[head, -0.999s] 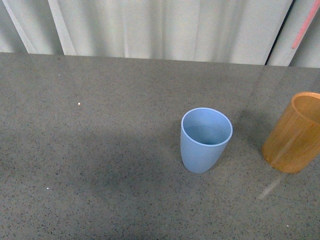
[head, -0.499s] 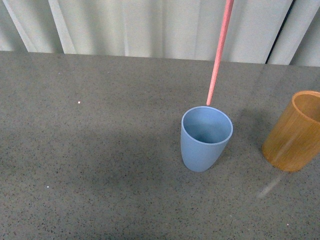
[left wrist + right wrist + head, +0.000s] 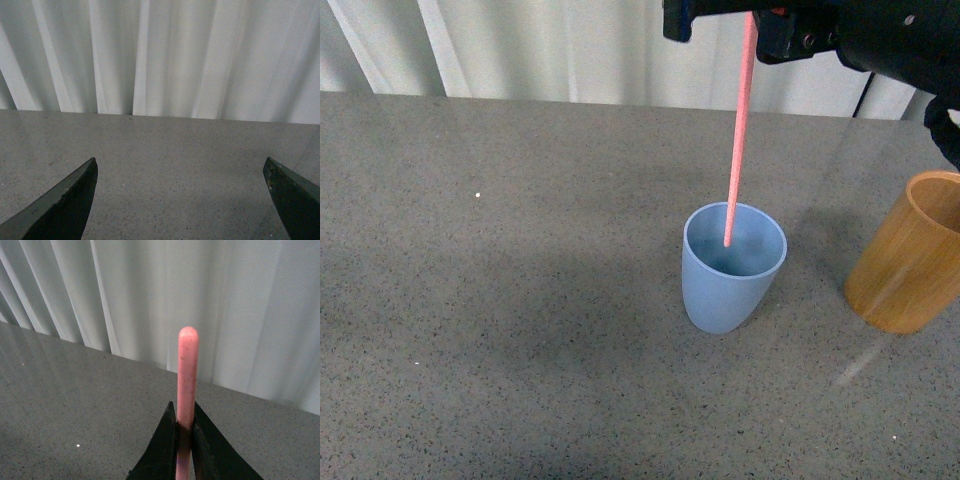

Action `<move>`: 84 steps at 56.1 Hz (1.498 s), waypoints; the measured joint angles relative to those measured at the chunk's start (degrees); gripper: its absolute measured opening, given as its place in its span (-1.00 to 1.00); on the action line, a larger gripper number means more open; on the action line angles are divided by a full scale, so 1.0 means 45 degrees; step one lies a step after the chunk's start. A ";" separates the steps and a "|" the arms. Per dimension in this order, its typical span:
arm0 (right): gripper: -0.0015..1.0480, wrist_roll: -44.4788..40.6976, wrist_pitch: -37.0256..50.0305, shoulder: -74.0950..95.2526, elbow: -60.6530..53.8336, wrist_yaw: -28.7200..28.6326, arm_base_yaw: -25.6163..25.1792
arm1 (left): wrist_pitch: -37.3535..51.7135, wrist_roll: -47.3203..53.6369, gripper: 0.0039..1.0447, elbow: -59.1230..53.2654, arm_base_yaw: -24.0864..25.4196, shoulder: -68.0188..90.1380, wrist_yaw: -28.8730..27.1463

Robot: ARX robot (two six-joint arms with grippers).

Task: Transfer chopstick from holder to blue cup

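The pinkish-red chopstick point(image 3: 737, 135) hangs nearly upright, its lower tip inside the mouth of the light-blue cup point(image 3: 732, 268) near the table's middle. My right gripper point(image 3: 752, 16) is shut on the chopstick's upper part at the top of the front view. In the right wrist view the chopstick point(image 3: 186, 375) sticks out between the two dark fingers of that gripper point(image 3: 184, 412). The orange-brown wooden holder point(image 3: 912, 254) stands at the right edge, beside the cup. In the left wrist view, my left gripper point(image 3: 180, 170) is open over bare table.
A grey speckled table point(image 3: 500, 300) spreads to the left and front of the cup. White pleated curtains point(image 3: 550, 45) close off the back edge. The dark right arm point(image 3: 890, 35) fills the upper right corner.
The chopstick has swung in from the upper right and dropped, so its tip is now inside the blue cup. The right arm has come into the front view.
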 joint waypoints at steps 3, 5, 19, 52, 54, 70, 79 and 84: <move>-0.94 -0.0039 0.0165 0.0253 0.0024 -0.0078 -0.0005 | 0.0000 -0.0005 0.87 0.0000 0.0000 0.0000 0.0000; -0.94 -0.0063 0.0228 0.0418 0.0039 -0.0087 -0.0005 | 0.0000 0.0000 0.87 0.0000 0.0000 0.0000 0.0000; -0.94 -0.0141 0.0889 0.1520 0.0092 0.0053 -0.0010 | 0.0000 0.0000 0.87 0.0000 0.0000 0.0000 0.0000; 0.15 0.0559 0.0476 0.1355 -0.0291 0.0481 -0.0083 | 0.0000 -0.0005 0.87 0.0000 0.0000 0.0000 0.0000; 0.25 0.0622 0.0355 0.1107 -0.0355 0.0505 -0.0083 | 0.0000 0.0000 0.87 0.0000 0.0000 0.0000 0.0000; 0.80 0.1010 -0.2127 -0.2759 -0.1190 0.1389 -0.0733 | 0.0000 -0.0005 0.87 0.0000 0.0000 0.0000 0.0000; 0.81 0.1768 -0.7621 -0.7426 -0.1807 0.4522 -0.2438 | 0.0000 0.0000 0.87 0.0000 0.0000 0.0000 0.0000; 0.81 0.2171 -1.2522 -1.2172 -0.3128 0.5440 -0.2477 | 0.0000 0.0000 0.87 0.0000 0.0000 0.0000 0.0010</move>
